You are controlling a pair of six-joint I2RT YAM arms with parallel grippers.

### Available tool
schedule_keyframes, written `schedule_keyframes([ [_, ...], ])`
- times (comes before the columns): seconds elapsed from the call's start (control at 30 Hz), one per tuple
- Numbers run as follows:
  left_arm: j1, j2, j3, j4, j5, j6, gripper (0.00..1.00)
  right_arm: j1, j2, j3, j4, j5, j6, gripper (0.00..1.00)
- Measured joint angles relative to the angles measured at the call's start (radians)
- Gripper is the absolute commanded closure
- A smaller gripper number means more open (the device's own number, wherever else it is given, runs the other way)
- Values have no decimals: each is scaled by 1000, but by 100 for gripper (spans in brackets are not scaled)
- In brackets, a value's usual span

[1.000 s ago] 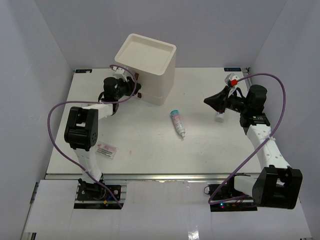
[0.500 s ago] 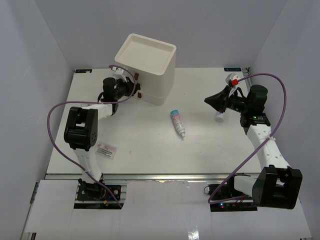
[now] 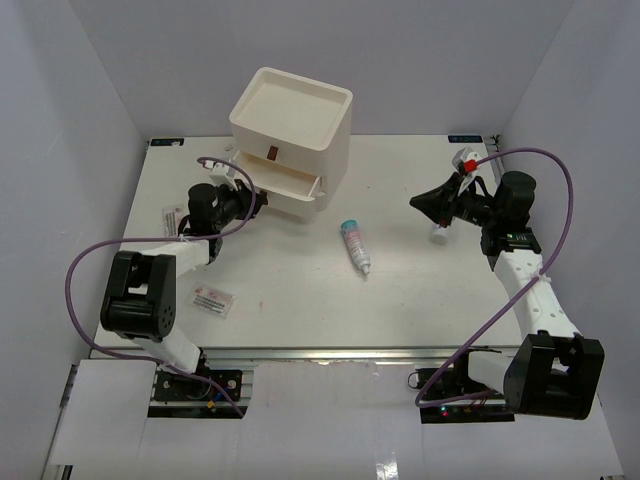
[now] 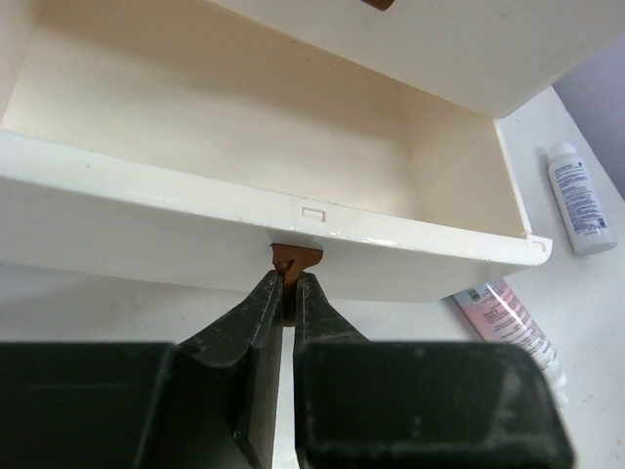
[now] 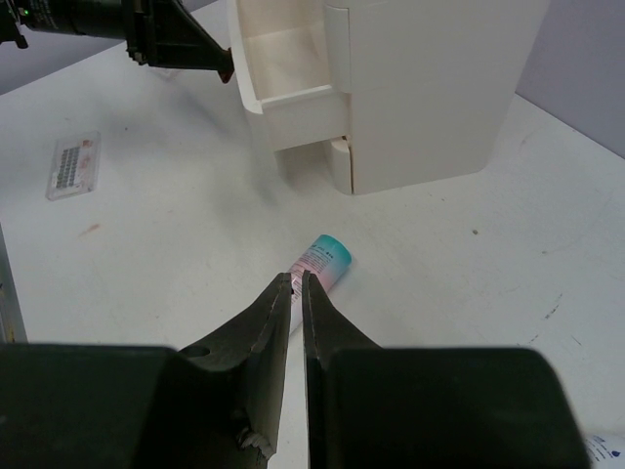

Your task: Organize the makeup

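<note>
At the front of the open drawer, the left end effector (image 4: 290, 289) is clamped on the small brown tab handle (image 4: 296, 261), its black fingers (image 4: 256, 311) pressed against either side of it. The cream plastic drawer (image 4: 244, 230) juts out from the cream drawer chest (image 3: 295, 115), and what shows of its inside is bare. Just beyond the drawer's right corner lies the white tube with a teal-pink label (image 3: 354, 243), flat on the white surface (image 3: 300, 300) near the middle. The flat white packet with red print (image 3: 213, 299) lies toward the near left edge, well apart from the chest and beside the left arm's elbow.

On the right side, the right end effector (image 5: 293, 283) hangs above the surface with its fingers brought together, only a thin slit between them and nothing gripped. From its wrist camera it points toward the teal-pink tube, which lies apart from it. A second, plain white tube (image 3: 439, 233) lies on the surface just below this end effector
</note>
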Motion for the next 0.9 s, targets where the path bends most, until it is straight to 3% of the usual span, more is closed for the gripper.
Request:
schedule_keyframes([
  [0.1, 0, -71, -53, -16, -24, -27, 94, 0, -4, 0, 1, 0, 0, 85],
  [0.43, 0, -191, -87, -90, -52, -101, 20, 0, -10, 0, 2, 1, -5, 84],
  [0.73, -1, -319, -103, -169, -71, -120, 3, 0, -9, 0, -1, 1, -13, 80],
  [0.9, -1, -477, -111, -238, -68, -132, 2, 6, -9, 0, -20, 0, -23, 73],
])
